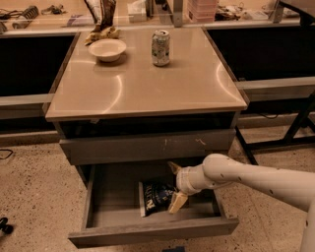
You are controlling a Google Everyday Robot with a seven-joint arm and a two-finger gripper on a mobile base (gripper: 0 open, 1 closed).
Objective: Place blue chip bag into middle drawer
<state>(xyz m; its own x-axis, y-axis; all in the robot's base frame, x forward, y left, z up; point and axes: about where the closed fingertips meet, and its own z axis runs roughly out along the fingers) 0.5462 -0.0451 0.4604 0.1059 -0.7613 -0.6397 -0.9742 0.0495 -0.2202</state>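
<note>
The blue chip bag (155, 196) lies flat on the floor of the middle drawer (152, 231), which is pulled out below the counter. My gripper (173, 185) is inside the drawer at the bag's right edge. It is open, with one pale finger pointing up and back and the other (177, 202) resting by the bag's right side. The white arm reaches in from the right.
A closed drawer front with pale scratch marks (147, 146) sits just above the arm. On the counter stand a soda can (160, 47), a white bowl (107, 49) and a brown-and-white bag (101, 11). Black table legs (295, 129) stand at the right.
</note>
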